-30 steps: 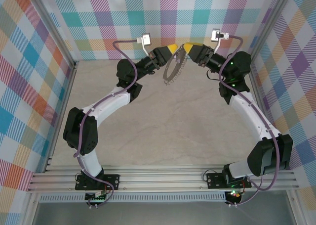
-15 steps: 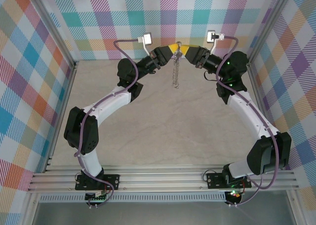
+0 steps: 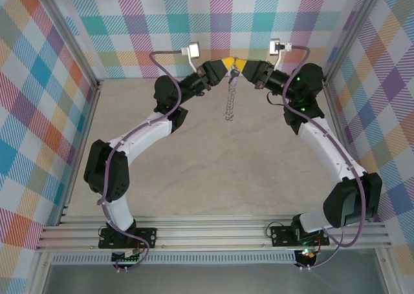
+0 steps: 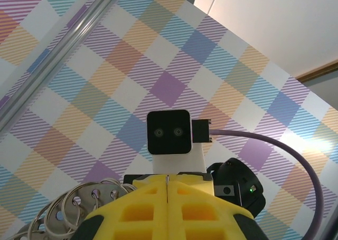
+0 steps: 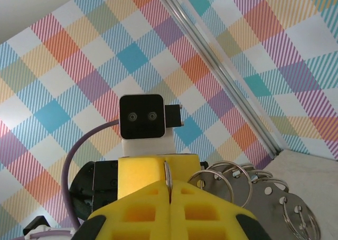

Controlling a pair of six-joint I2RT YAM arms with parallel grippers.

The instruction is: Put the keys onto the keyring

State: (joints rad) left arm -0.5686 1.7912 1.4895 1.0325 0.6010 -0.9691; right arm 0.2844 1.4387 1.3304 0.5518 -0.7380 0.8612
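Note:
The keyring (image 3: 229, 103) hangs edge-on above the far middle of the table, with its small silvery pieces dangling down. My left gripper (image 3: 225, 65) and my right gripper (image 3: 242, 65) meet tip to tip at its top, both shut on its rim. In the left wrist view a thin metal edge shows between the shut yellow fingers (image 4: 132, 208), and silvery rings (image 4: 79, 208) fan out to the left. The right wrist view shows the rim pinched between the yellow fingers (image 5: 200, 208), with the rings and tags (image 5: 253, 195) to the right. The keys are out of view.
Plaid walls (image 3: 213, 22) with aluminium posts (image 3: 71, 48) close in the beige table (image 3: 226, 171) at the back and sides. Each wrist view faces the other arm's camera block (image 4: 169, 132) (image 5: 141, 117) at close range.
My right gripper has moved left to meet the left one and has shut on the keyring's rim. The ring has swung from showing its face to hanging edge-on.

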